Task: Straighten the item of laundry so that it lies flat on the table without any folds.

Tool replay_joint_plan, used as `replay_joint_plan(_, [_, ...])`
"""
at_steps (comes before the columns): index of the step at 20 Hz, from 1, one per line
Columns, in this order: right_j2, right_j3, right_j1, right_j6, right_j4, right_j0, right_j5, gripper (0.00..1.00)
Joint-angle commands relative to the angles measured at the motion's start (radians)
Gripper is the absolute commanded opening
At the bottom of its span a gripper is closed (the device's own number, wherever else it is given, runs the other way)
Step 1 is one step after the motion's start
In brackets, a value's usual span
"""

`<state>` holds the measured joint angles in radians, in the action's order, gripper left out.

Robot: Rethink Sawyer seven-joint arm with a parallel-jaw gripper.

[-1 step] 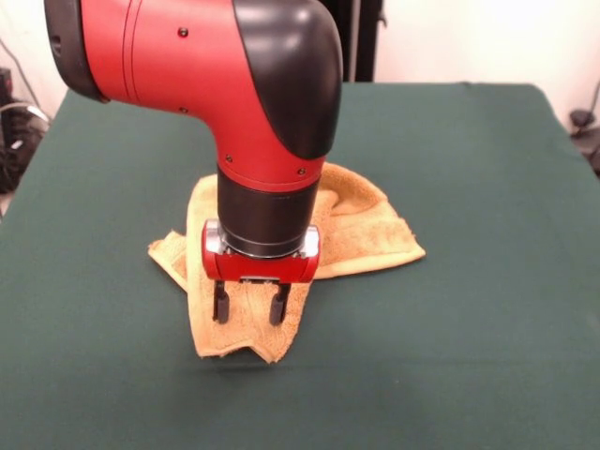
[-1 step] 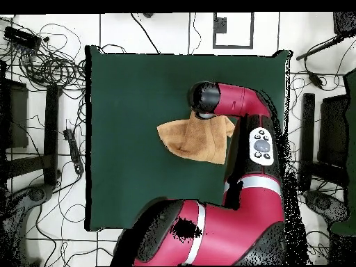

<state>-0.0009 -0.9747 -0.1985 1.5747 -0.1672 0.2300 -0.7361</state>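
You have the small yellow-orange terry-cloth towel (image 1: pixel 352 230) lying crumpled near the middle of the large table covered in plain dark green cloth (image 1: pixel 487 309), well away from every edge. It is not flat: in the front view one lobe stretches toward the table's right edge, another hangs down toward the near edge and ends in a ragged, notched corner, and a smaller flap pokes out on the left side. In the overhead view its long axis runs roughly across the table, narrowing to a point at one end. The red and black arm (image 1: pixel 234 84) stands directly over the cloth and hides its middle from you. The gripper (image 1: pixel 250 304) points straight down, its two dark fingers (image 1: pixel 221 305) spread apart with bare towel showing between them; they grasp nothing, and you cannot tell whether the tips touch the cloth. Beyond the table's edges, the overhead view shows tangled black cables (image 2: pixel 49 66) on the floor.
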Motion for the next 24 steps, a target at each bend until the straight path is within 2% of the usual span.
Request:
replay_joint_plan(1, [0.094, -0.026, 0.001, 0.067, 0.039, -0.047, -0.110, 1.00])
replay_joint_plan(10, [0.093, -0.037, -0.002, 0.071, 0.038, -0.046, -0.101, 1.00])
replay_joint_plan(24, [0.120, -0.203, 0.012, 0.105, 0.053, -0.017, 0.029, 1.00])
